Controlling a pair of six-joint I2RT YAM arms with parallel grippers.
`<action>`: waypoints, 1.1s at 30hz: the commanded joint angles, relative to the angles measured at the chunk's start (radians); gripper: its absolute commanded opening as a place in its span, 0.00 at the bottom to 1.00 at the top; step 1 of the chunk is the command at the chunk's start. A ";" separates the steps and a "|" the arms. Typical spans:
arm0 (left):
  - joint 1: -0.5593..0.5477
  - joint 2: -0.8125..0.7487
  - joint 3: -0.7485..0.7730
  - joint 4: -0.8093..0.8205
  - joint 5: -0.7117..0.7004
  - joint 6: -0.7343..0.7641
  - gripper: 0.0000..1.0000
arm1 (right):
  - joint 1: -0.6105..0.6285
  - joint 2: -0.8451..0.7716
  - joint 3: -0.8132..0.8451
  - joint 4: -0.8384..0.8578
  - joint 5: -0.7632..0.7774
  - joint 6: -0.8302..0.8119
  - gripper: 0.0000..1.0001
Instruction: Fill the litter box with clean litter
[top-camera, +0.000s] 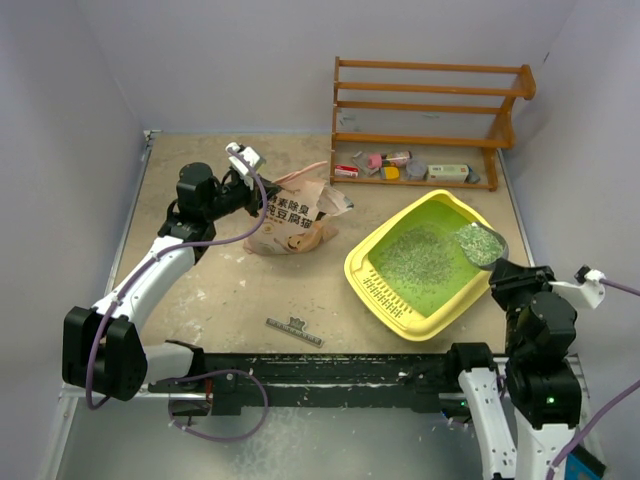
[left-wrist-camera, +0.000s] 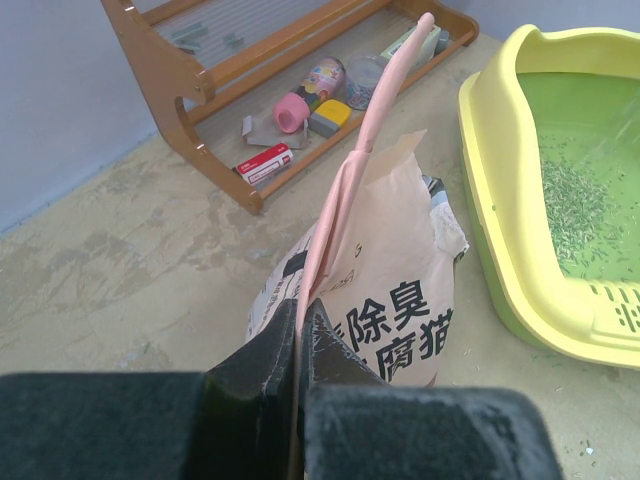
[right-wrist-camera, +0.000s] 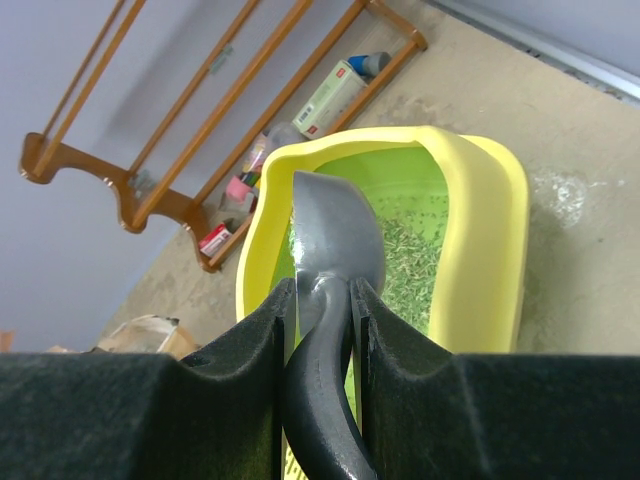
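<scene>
Our right fingers (right-wrist-camera: 255, 345) grip the scoop (right-wrist-camera: 335, 225) above the clean litter (right-wrist-camera: 408, 262) in the litter box (right-wrist-camera: 492, 235); left fingers (left-wrist-camera: 255, 365) pinch the bag (left-wrist-camera: 400, 300) by its strap (left-wrist-camera: 375, 120).

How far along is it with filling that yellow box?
Partly done: a thin patch of litter lies in the box. In hand: the right claw holds a loaded scoop over it; the left claw pinches the pink strap of the bag. Left: much green floor is bare, so probably more scoops.

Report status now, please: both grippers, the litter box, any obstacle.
Left gripper shut on pink strip of bag. Right gripper shut on scoop, loaded, over litter box. Litter covers part of floor. No obstacle seen.
</scene>
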 joint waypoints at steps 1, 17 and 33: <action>-0.015 -0.004 0.052 0.074 0.020 -0.005 0.00 | -0.002 0.046 0.081 0.055 0.040 -0.068 0.00; -0.017 -0.013 0.055 0.068 0.018 0.001 0.00 | -0.002 0.172 0.219 0.053 0.029 -0.239 0.00; -0.017 -0.009 0.055 0.065 0.015 0.000 0.00 | -0.002 0.362 0.362 -0.068 -0.077 -0.418 0.00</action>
